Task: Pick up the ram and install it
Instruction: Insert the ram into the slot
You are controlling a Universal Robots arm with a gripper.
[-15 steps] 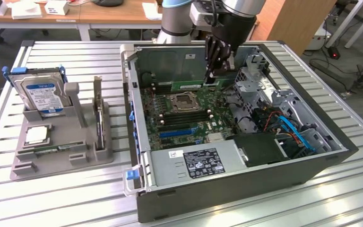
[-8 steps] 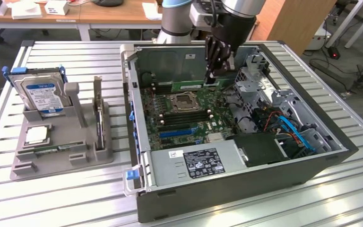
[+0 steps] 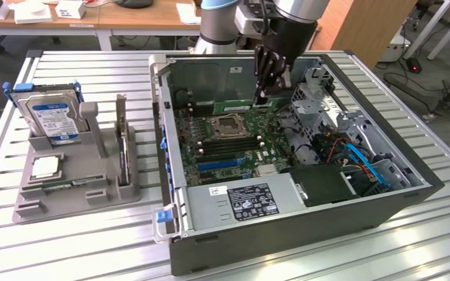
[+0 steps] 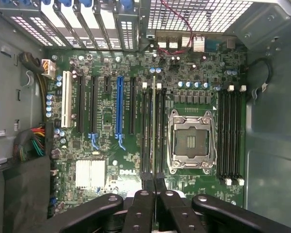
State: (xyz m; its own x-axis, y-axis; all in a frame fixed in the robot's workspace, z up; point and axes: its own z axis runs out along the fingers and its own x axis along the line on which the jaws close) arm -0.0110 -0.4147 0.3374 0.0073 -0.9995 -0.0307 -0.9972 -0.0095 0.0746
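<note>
Black fingers (image 4: pixel 136 208) of the tool (image 4: pixel 154 187) sit closest in the wrist view, pressed together on the ram (image 4: pixel 154 121). The stick shows edge-on as a thin strip running away from the fingertips. It lines up with the pair of dark memory slots (image 4: pixel 148 131) just beside the open CPU socket (image 4: pixel 191 141). Cannot tell whether its lower edge touches a slot or hangs just above. A second bank of memory slots (image 4: pixel 231 136) lies on the socket's other side. A blue expansion slot (image 4: pixel 119 104) and a silver heat sink (image 4: pixel 90 174) sit further across the green motherboard (image 4: pixel 203 73).

Exterior view: tool (image 3: pixel 262 100) reaches down inside the open computer case (image 3: pixel 287 246), over the board's far half. The power supply (image 3: pixel 241 202) with its label fills the near corner of the case.

Well apart, toward the exterior view's left, a grey holder (image 3: pixel 77 196) stands on the slatted worktop (image 3: pixel 92 64). It carries a hard drive (image 3: pixel 53 120) with a blue label, propped upright, and a dark upright card (image 3: pixel 121 126) beside it.
</note>
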